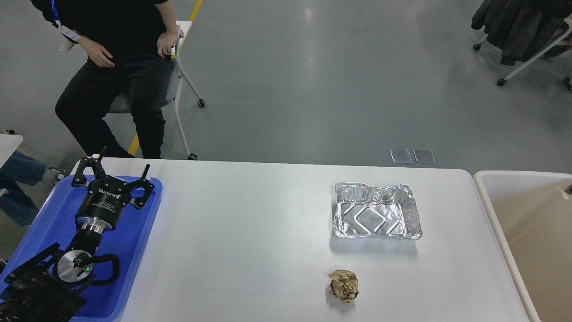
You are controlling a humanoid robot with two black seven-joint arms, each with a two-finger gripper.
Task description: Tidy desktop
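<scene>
The white desktop (250,232) fills the middle of the head view. A crumpled foil tray (375,217) lies empty on its right part. A brown crumpled paper ball (343,286) lies nearer the front edge, just below the foil tray. My left gripper (115,176) is open and empty, held over the far end of the blue tray (49,223) at the left. Of my right arm only a tiny dark sliver (569,189) shows at the right edge, over the cream bin; its gripper is out of view.
A cream-white deep bin (491,210) stands against the desktop's right end. A person in black (111,67) sits on a chair beyond the far left corner. A wheeled chair with a dark coat over it stands at the back right.
</scene>
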